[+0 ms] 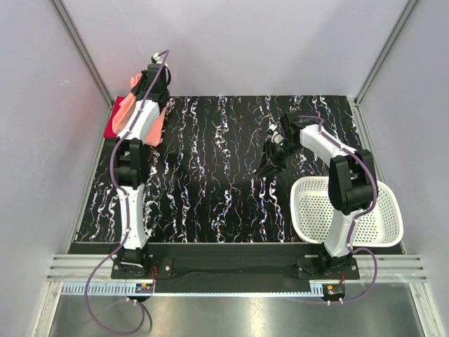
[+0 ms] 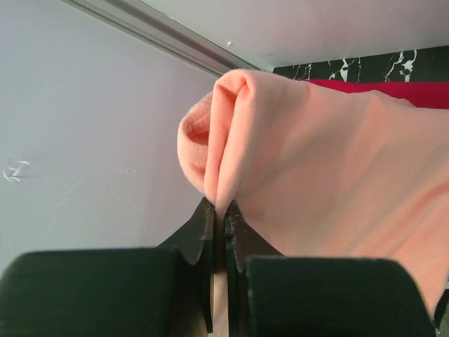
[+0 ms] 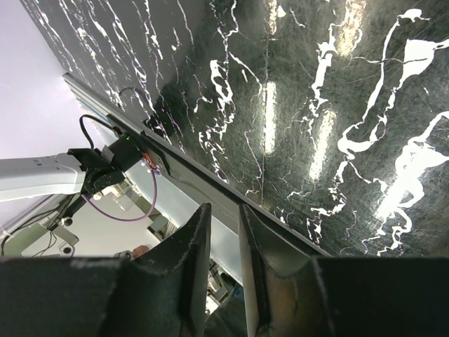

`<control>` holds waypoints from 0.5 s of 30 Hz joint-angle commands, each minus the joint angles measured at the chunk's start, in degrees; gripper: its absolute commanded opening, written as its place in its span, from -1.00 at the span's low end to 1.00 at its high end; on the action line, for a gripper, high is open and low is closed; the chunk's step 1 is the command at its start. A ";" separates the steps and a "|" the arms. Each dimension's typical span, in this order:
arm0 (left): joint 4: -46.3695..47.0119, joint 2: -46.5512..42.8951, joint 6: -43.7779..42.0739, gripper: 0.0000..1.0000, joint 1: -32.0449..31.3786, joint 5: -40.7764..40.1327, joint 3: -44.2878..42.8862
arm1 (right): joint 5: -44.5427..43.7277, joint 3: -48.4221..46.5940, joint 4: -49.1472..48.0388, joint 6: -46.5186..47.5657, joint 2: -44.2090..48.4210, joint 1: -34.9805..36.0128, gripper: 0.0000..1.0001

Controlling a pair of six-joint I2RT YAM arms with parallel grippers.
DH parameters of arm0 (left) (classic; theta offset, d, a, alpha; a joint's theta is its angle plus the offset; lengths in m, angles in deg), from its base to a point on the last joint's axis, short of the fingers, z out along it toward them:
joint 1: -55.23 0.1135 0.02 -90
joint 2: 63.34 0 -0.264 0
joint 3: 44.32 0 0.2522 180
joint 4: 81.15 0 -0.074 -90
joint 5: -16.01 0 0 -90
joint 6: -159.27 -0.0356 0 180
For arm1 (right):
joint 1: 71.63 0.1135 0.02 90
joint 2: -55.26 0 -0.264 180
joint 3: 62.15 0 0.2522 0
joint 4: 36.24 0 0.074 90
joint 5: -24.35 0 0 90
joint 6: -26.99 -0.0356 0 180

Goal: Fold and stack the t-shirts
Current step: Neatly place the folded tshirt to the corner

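My left gripper (image 1: 156, 73) is at the table's far left corner, shut on a fold of the salmon t-shirt (image 1: 127, 112). The shirt hangs from it in a bunch. In the left wrist view the salmon t-shirt (image 2: 316, 161) is pinched between my left gripper's tips (image 2: 217, 207). The red t-shirt (image 1: 112, 127) lies flat beneath it, mostly hidden, with a strip of it (image 2: 393, 91) showing behind the salmon cloth. My right gripper (image 1: 270, 163) hovers over the black marbled table (image 1: 210, 175) right of centre. Its jaws (image 3: 224, 210) stand slightly apart with nothing between them.
A white perforated basket (image 1: 316, 210) sits at the near right, by the right arm's base. Grey walls with metal corner posts close in the left, back and right sides. The left arm stretches along the table's left edge.
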 commanded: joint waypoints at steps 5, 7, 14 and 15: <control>9.84 2.24 -3.53 -1.00 1.71 -3.14 -3.14 | 2.25 -1.96 1.11 -0.04 -2.74 -0.19 -0.43; 10.71 3.03 -3.89 -1.00 2.15 -3.14 -3.93 | 2.25 -2.84 1.19 -0.04 -3.44 -0.19 -0.43; 12.21 5.23 -3.45 -1.00 4.44 -2.17 -5.33 | 2.08 -4.51 1.98 0.04 -6.25 -0.19 -0.43; 12.30 5.49 -3.27 -1.00 4.88 -2.09 -5.33 | 2.08 -4.52 2.16 0.04 -6.43 -0.10 -0.43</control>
